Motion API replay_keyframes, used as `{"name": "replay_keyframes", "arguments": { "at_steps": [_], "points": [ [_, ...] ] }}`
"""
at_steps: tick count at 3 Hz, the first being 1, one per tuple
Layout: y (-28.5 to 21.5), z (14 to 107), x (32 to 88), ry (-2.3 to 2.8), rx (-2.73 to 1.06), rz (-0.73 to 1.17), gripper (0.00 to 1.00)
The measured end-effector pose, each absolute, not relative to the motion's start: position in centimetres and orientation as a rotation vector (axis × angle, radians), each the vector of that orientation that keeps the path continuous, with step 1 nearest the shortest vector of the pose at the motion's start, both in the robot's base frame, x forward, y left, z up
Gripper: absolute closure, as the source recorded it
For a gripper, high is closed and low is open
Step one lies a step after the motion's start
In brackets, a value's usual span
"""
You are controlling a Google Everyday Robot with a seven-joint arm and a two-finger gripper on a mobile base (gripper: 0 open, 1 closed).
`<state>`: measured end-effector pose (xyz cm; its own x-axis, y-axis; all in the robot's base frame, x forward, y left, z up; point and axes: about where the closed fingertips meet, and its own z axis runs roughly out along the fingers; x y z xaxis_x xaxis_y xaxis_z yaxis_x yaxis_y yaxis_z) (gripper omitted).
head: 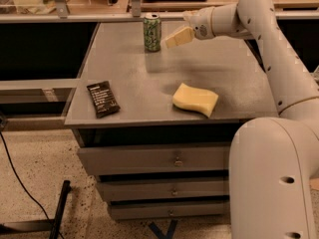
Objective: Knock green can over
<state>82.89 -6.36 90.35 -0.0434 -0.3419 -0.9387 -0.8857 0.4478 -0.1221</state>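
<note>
The green can (152, 33) stands upright near the far edge of the grey tabletop (149, 83), light green with whitish print and a silver top. My gripper (172, 39) reaches in from the right on the white arm (239, 19). Its pale fingertips sit just to the right of the can, at about mid-can height, with a small gap between them and the can.
A yellow sponge (195, 99) lies at the front right of the tabletop. A black snack bar wrapper (102, 99) lies at the front left. Drawers (174, 161) sit under the top. My white base (274, 178) fills the lower right.
</note>
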Motion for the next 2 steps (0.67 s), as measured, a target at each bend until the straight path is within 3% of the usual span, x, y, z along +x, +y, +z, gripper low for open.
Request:
{"name": "replay_keyframes", "arguments": {
  "at_steps": [2],
  "points": [
    [-3.0,89.9,83.2,1.555,-1.065,0.622,0.0]
  ]
}}
